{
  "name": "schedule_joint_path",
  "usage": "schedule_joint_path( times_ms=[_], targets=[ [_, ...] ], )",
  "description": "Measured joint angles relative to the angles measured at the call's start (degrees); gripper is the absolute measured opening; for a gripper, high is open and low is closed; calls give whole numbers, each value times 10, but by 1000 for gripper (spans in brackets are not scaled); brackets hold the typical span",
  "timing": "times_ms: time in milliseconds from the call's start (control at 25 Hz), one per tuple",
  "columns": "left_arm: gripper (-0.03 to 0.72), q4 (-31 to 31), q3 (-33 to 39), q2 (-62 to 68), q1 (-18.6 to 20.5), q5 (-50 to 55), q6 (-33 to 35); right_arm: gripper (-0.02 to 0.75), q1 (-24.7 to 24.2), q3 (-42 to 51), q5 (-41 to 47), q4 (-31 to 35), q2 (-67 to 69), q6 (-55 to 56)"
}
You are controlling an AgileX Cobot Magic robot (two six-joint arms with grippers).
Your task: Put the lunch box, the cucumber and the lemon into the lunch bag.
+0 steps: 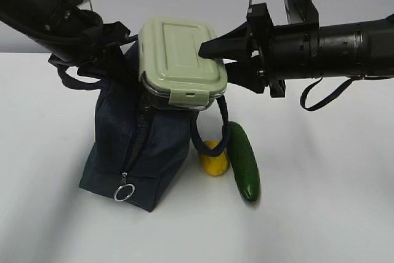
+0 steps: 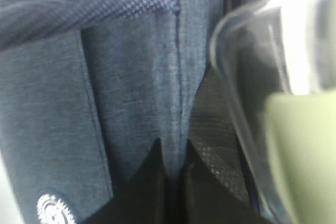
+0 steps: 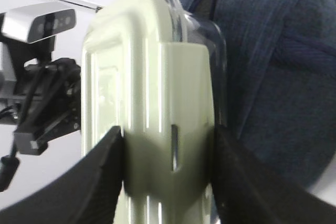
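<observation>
Two arms meet over the lunch bag [image 1: 132, 146] in the exterior view. The right gripper [image 1: 212, 50] clamps the lunch box [image 1: 180, 63], held tilted above the bag's top. The left gripper [image 1: 114, 38] is at the bag's upper left edge. Lemon [image 1: 214, 159] and cucumber [image 1: 244, 161] lie on the table [image 1: 320, 201], right of the bag.

Left wrist view: fingers [image 2: 147, 182] pinch a fold of bag fabric [image 2: 131, 103]; the box's clear base [image 2: 252, 103] is at right.

Right wrist view: fingers [image 3: 105, 171] squeeze the box [image 3: 157, 103] across its lid and base.
</observation>
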Motion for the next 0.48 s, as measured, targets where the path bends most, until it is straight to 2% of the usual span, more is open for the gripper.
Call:
schedule_joint_path(
  times_ms=[280,480],
  targets=[
    [-11,-19,-1,-1,0,1,0,375,0,0,-72,-35,0,-4],
    [-11,-78,-1,-2,1,2,31,375,0,0,-84,-38,0,-18]
  ],
)
